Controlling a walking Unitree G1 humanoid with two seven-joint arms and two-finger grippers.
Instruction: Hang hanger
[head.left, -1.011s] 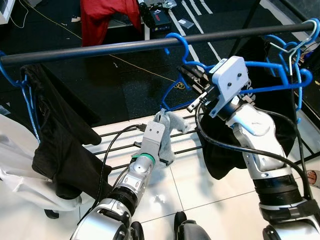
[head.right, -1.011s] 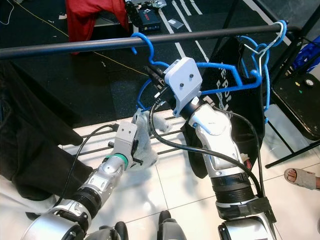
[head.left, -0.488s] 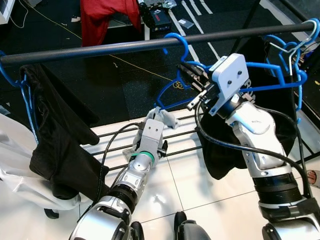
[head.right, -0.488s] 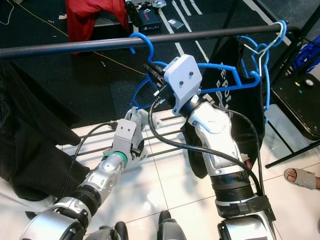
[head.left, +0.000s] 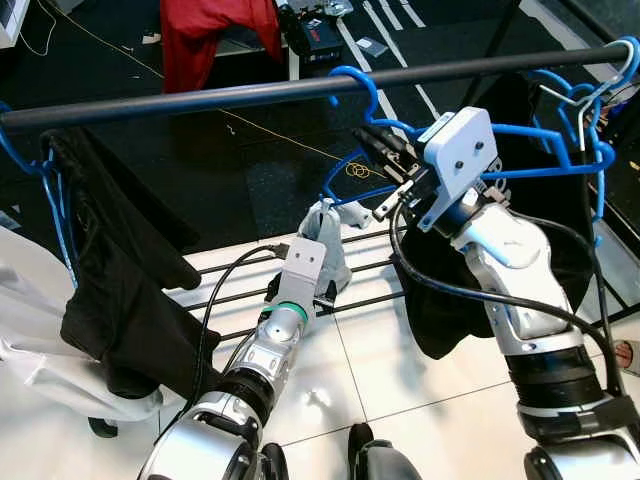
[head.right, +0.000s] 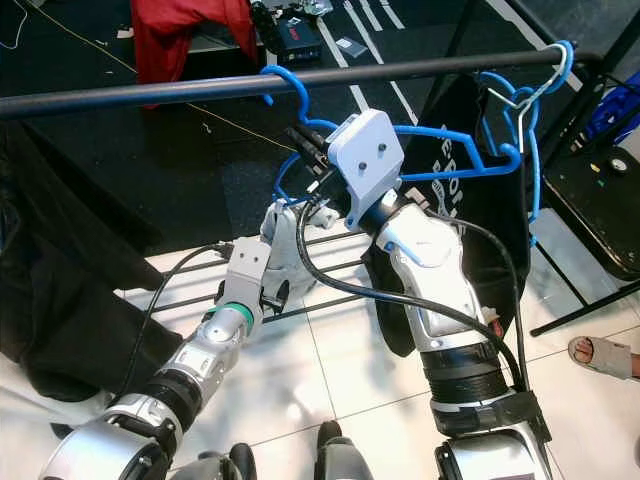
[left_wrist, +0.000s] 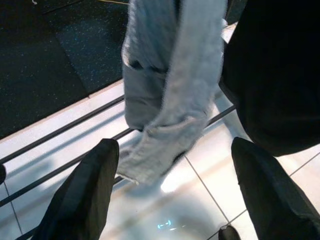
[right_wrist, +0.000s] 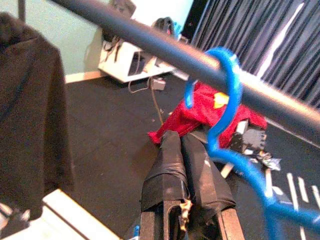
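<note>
Hanger (head.left: 470, 170) in blue plastic is at my right tool (right_wrist: 186, 172), with its hook (right_wrist: 220, 95) looped over the dark rail (head.left: 300, 88), so as I judge it the hook has reached its place. The relation that matters now is how the hook sits against the rail: in my right wrist view it curls over the top of the bar just ahead of my two black fingers (right_wrist: 167, 172), which are pressed together beside the blue neck. Whether they actually pinch the plastic I cannot tell, since the neck passes to one side of them. The hanger's long axis runs along the rail toward my right, where more blue hangers (head.left: 585, 110) crowd the far end and a black garment (head.left: 455, 290) droops beneath. My right arm is clearly the nearer one. My left tool (left_wrist: 170, 192) is lower, spread wide and empty, pointing at a pale grey cloth (left_wrist: 167, 85) that dangles from the hanger's low end above the floor bars. Any withdrawal should go back and down, away from the hook, so that it is not dragged off the bar.
</note>
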